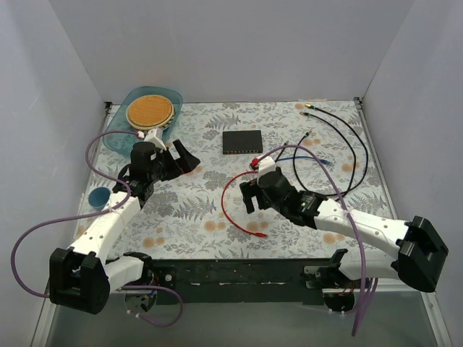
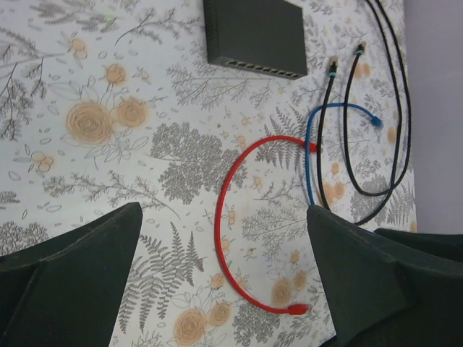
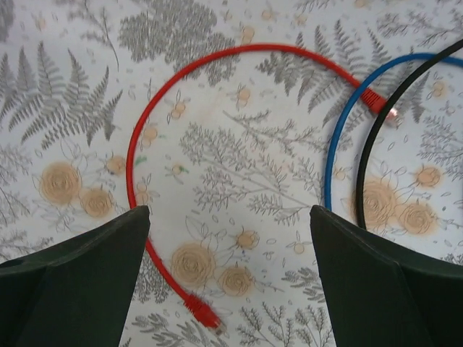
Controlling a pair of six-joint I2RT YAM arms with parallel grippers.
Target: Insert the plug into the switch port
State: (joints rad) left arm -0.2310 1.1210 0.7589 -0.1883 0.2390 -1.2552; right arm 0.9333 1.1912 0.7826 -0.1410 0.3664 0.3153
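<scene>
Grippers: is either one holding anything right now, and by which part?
Nothing is held. The left gripper and right gripper are both open and empty; the red cable lies free below them.

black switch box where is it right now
In the top external view the flat matte black rectangular switch sits mid-table toward the far side, right of the blue oval tray, its sockets facing the red looped cable lying nearer the arms.
</scene>
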